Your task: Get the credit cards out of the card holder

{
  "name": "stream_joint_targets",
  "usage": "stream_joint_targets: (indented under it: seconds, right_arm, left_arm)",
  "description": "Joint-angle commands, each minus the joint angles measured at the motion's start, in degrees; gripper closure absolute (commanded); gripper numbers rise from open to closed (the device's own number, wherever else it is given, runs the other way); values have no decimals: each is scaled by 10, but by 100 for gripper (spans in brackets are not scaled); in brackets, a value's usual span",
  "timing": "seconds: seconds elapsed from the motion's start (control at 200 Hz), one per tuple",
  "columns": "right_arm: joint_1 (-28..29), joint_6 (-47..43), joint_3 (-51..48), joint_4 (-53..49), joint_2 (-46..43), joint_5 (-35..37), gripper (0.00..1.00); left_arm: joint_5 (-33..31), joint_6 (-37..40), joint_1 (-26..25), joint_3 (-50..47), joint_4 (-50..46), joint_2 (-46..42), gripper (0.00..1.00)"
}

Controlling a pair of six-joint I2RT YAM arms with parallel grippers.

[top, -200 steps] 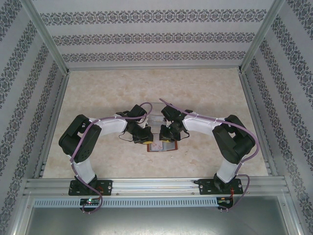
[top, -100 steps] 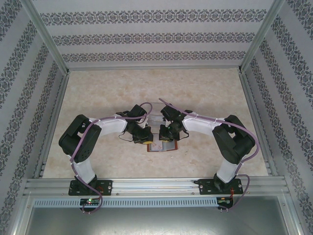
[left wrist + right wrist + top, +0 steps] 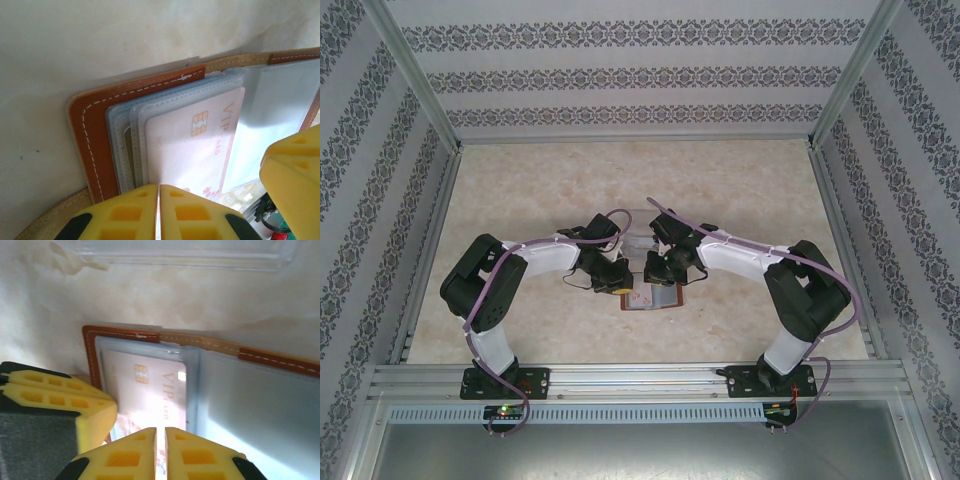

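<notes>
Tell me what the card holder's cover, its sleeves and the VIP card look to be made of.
Card holder cover: likely leather or imitation, matte reddish-brown, white stitching along the edge. Sleeves: soft translucent plastic, bluish-grey, faint gloss, stacked edges showing through. VIP card: probably rigid plastic, pale, smooth sheen, gold chip contact.

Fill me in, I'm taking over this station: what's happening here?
The brown leather card holder lies open on the table between the two arms. A pink VIP card sits in its clear sleeve. The left gripper and right gripper both sit at the card's edge, jaws nearly shut; whether either grips it is unclear.
</notes>
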Motion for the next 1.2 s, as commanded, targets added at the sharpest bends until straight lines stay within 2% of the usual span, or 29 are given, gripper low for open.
stream_joint_targets:
  seconds: [0.0,0.325,0.774,1.194]
  right_arm:
    - [5,7,-2,17,5,-24,87]
    - [5,5,-8,16,40,-20,83]
    - [6,-6,-5,-9,39,15,76]
    - [5,-16,2,-27,33,40,76]
  left_arm:
    - [-8,10,-6,5,-15,3,90]
    - [-8,10,-7,3,-14,1,90]
    - [-16,13,-6,4,-25,-4,90]
    - [-19,15,-6,4,-33,-16,90]
